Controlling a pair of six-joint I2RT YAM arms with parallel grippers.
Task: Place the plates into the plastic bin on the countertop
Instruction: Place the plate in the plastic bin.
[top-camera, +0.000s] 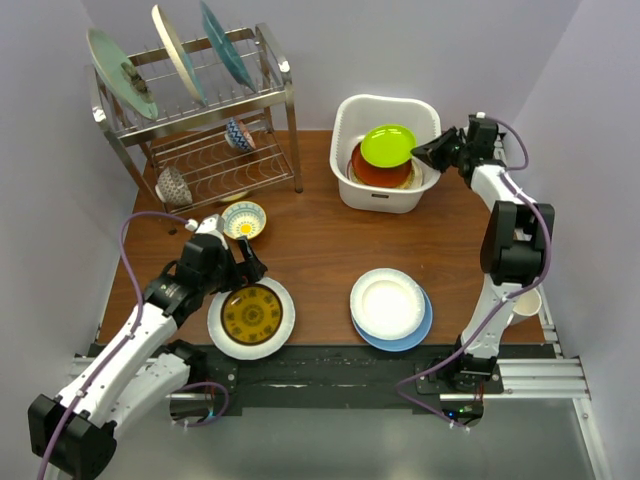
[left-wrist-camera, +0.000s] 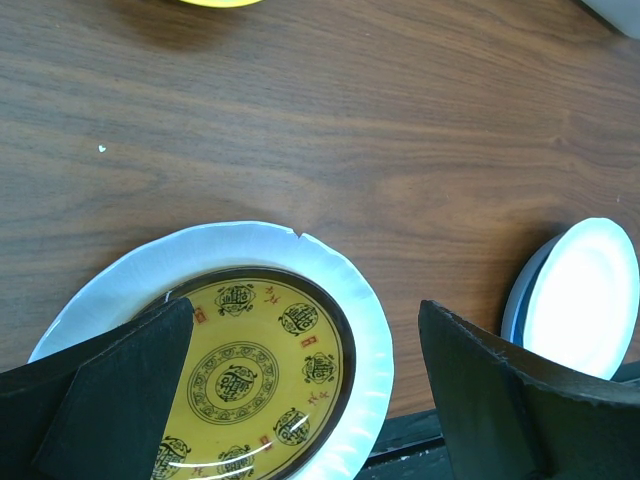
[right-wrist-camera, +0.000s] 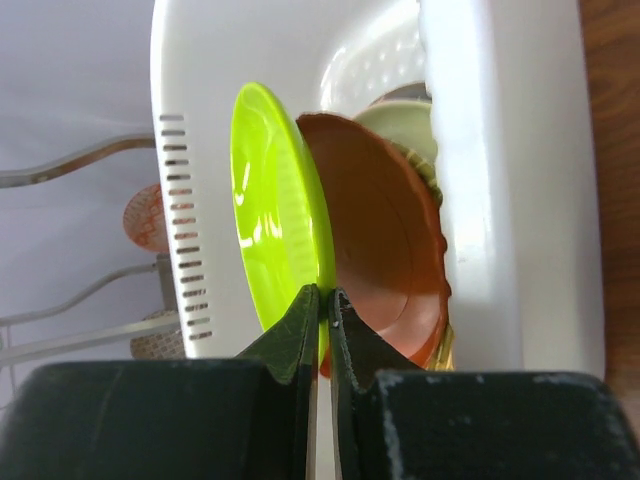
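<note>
At the bin (top-camera: 385, 198) rim, right gripper (top-camera: 432, 153) pinched shut on one lime plate (top-camera: 388, 145), tilted over at least two stacked plates (top-camera: 372, 174) inside. Left gripper (top-camera: 242, 267) wide open above one yellow plate (top-camera: 250, 315). Beyond: one white plate (top-camera: 385, 300) on one blue plate (top-camera: 418, 333); three upright plates (top-camera: 178, 48) in rack (top-camera: 293, 130).

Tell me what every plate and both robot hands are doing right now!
lime green plate: tilted over the bin, pinched at its rim.
right gripper: shut on lime green plate.
plastic bin: holds stacked plates.
left gripper: open, over the patterned plate.
patterned plate: flat on a larger plate, not held.
white plate: lying on the blue plate.
rack plates: three standing upright.
</note>
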